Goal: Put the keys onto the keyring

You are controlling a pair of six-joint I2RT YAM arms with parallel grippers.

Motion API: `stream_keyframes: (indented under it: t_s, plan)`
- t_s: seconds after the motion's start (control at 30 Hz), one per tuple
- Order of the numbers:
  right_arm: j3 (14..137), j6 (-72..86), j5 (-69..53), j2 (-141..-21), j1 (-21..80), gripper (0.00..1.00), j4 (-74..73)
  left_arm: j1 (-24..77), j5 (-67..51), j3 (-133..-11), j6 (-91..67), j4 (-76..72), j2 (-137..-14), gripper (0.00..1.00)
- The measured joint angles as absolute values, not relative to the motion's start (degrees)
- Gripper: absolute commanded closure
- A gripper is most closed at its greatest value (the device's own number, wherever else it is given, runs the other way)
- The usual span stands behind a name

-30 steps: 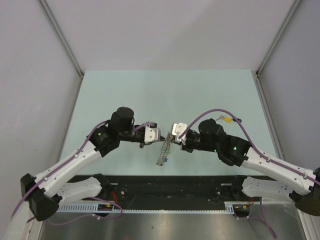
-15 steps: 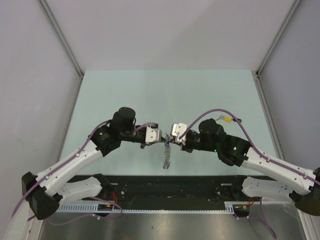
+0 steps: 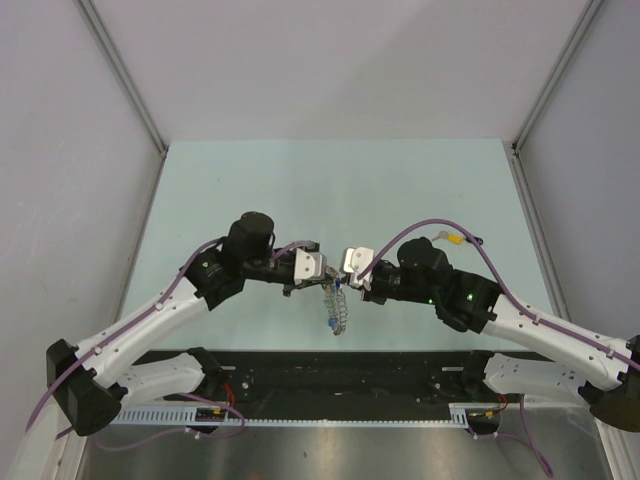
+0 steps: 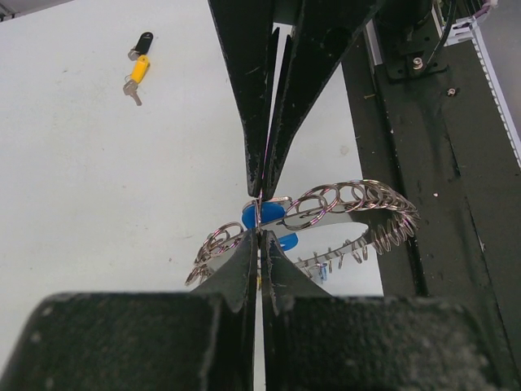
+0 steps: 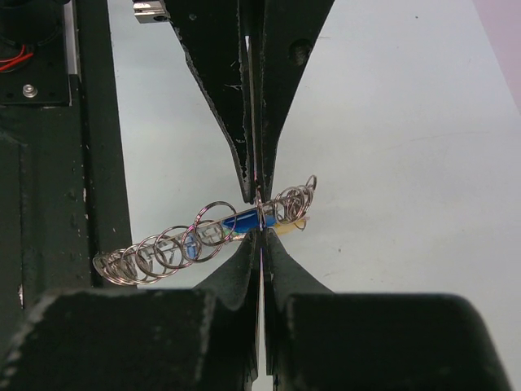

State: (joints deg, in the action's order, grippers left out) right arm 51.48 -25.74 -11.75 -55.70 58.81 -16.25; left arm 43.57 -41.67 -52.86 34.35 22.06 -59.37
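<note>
Coiled keyring (image 4: 358, 199) held off the counter (image 3: 300, 190), nipped between both pincers at their tips.

The left pincer (image 4: 259, 238) and right pincer (image 5: 260, 235) meet tip to tip, each with its jaws pressed together on thin wire of the keyring. Which loop each one pinches is too fine to make out. A blue-headed key (image 4: 264, 216) hangs at the pinch, its blade lost behind the coils, and a yellowish bit beside it is mostly hidden. From above, the ring shows only as a thin dangling chain. Two loose keys (image 4: 137, 67), black- and yellow-headed, lie together on the counter, small and indistinct.
</note>
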Motion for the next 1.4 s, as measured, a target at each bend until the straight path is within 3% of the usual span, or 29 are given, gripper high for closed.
stream_keyframes:
  t_s: [1.4]
  plan:
    - [51.48, -28.14, -4.29, -54.98, 61.47, 1.00, -18.63, 43.27, -42.24, -56.21, 25.41, 22.87, -64.31, 1.00]
